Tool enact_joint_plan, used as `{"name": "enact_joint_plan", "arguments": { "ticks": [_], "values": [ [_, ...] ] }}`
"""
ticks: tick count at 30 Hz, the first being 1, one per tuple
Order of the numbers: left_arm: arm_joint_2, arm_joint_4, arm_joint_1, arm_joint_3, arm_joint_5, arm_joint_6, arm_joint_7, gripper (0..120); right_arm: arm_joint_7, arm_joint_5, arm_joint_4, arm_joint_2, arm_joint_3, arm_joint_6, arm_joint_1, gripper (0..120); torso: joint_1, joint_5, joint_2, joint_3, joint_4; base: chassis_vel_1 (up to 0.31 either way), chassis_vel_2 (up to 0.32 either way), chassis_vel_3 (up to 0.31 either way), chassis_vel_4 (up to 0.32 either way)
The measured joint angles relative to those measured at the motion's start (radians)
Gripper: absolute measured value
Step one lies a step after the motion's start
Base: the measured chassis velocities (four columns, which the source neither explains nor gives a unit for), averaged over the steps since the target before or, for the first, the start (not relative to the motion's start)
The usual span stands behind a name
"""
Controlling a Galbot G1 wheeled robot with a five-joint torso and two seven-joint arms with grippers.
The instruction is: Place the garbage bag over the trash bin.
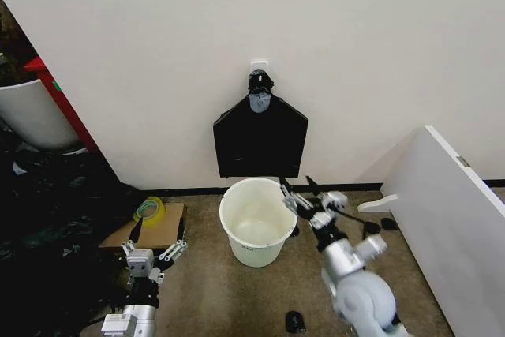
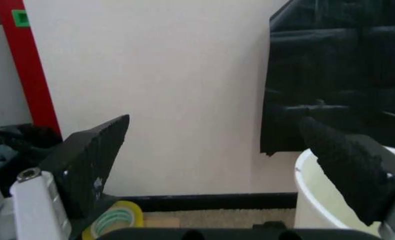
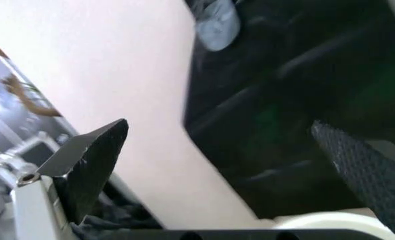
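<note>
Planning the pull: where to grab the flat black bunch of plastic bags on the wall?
Probably its lower edge, from the front and below: the flat black bunch of plastic bags hangs knotted at top, flat against the wall, hem free above the round white plastic bin.

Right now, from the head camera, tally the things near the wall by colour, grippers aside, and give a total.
White: 2, the trash bin and the leaning board.
Black: 1, the bunch of bags hanging on the wall.
Yellow: 1, the tape roll.
Brown: 1, the cardboard beneath the tape.
Total: 5.
</note>
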Motion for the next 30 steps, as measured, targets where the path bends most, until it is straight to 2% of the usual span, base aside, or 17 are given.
{"name": "enact_joint_plan", "arguments": {
  "ticks": [3,5,6,10,11,14,17,23,29,30],
  "values": [
    [-0.004,0.001,0.002,-0.003,0.004,0.0,0.0,100,-0.001,0.038,-0.023,0.004,-0.015,-0.018,0.04,100,0.0,0.0,0.0,0.0,0.0001,0.0,0.0,0.0,0.0],
    [-0.013,0.005,0.003,-0.01,0.011,-0.001,0.0,100,-0.001,0.102,-0.081,0.033,-0.048,-0.048,0.145,100,0.0,-0.0003,0.0,0.0,0.0001,0.0,0.0,0.0,0.0],
    [-0.013,0.005,0.003,-0.01,0.011,-0.001,0.0,100,-0.001,0.102,-0.081,0.033,-0.048,-0.048,0.145,100,0.0,-0.0003,0.0,0.0,0.0001,0.0,0.0,0.0,0.0],
    [-0.02,0.009,0.012,-0.014,0.021,-0.001,-0.004,100,0.024,0.263,-0.25,0.115,-0.08,-0.093,0.361,100,0.0,-0.0001,0.0,0.0,-0.0001,0.0,0.0,0.0,0.0],
    [-0.02,0.009,0.012,-0.014,0.021,-0.001,-0.004,100,0.024,0.263,-0.25,0.115,-0.08,-0.093,0.361,100,0.0,-0.0001,0.0,0.0,-0.0001,0.0,0.0,0.0,0.0],
    [-0.029,0.015,0.021,-0.005,0.026,0.0,-0.008,100,0.057,0.33,-0.391,0.187,-0.073,-0.099,0.5,100,0.0,-0.0004,0.0,0.0,0.0003,0.0,0.0,0.0,0.0],
    [-0.032,0.015,0.024,-0.003,0.032,0.0,-0.009,100,0.065,0.345,-0.441,0.217,-0.054,-0.099,0.553,100,0.0,-0.0001,0.0,0.0,0.0002,0.0,0.0,0.0,0.0],
    [-0.035,0.014,0.024,-0.013,0.036,0.0,-0.013,100,0.078,0.347,-0.473,0.229,-0.035,-0.104,0.591,98,0.0,0.0,0.0,0.0,-0.0001,0.0,0.0,0.0,0.0],
    [-0.065,0.004,0.02,-0.017,0.029,0.009,-0.02,100,0.078,0.348,-0.493,0.226,-0.029,-0.108,0.602,74,0.0,0.0,0.0,0.0,-0.0001,0.0,0.0,0.0,0.0],
    [-0.065,0.004,0.02,-0.017,0.029,0.009,-0.02,100,0.078,0.348,-0.493,0.226,-0.029,-0.108,0.602,74,0.0,0.0,0.0,0.0,-0.0001,0.0,0.0,0.0,0.0]
  ]
}}
